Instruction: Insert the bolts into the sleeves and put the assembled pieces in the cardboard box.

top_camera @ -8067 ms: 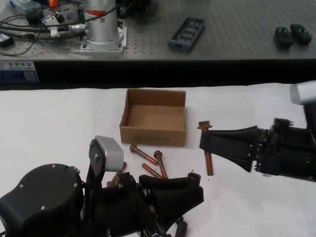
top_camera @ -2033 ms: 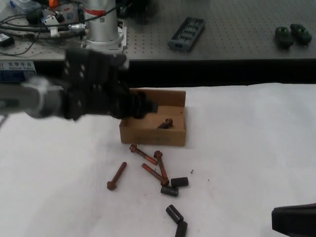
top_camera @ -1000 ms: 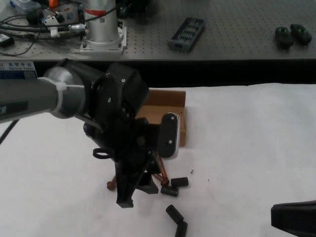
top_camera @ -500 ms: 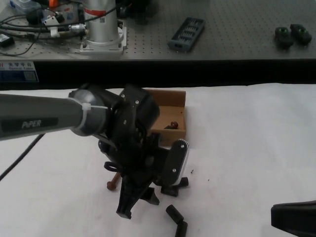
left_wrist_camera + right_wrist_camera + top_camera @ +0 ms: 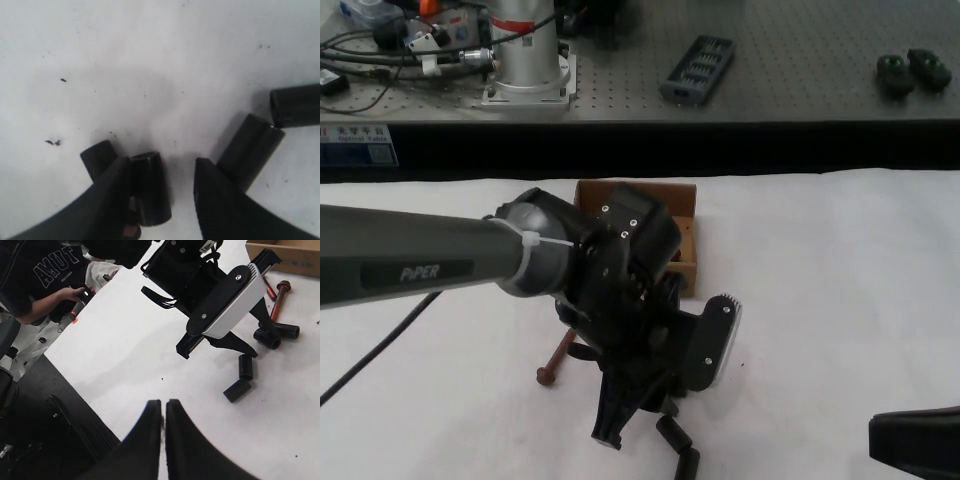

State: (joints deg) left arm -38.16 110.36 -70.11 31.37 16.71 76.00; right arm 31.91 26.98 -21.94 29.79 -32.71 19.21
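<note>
**Left wrist view: closing on one sleeve, not two**

Farthest left in the high view, a rusty bolt (image 5: 557,358) lies loose on the white surface (image 5: 840,270). My left tool (image 5: 161,165) hangs low to its right, fingers spread. One sleeve (image 5: 149,190) lies between them, hard against one finger, with a second sleeve (image 5: 97,157) just behind that finger; a third sleeve (image 5: 249,150) sits just outside the other finger. I judge the step in hand to be picking up that one sleeve, so I should centre on it before closing, or the neighbours may get nudged or caught. A grip across its middle should leave the bore free for a bolt. The cardboard box (image 5: 665,195) stands beyond my arm. My right tool (image 5: 162,440), fingers pressed together on nothing, hangs at the near right of the surface.
</note>
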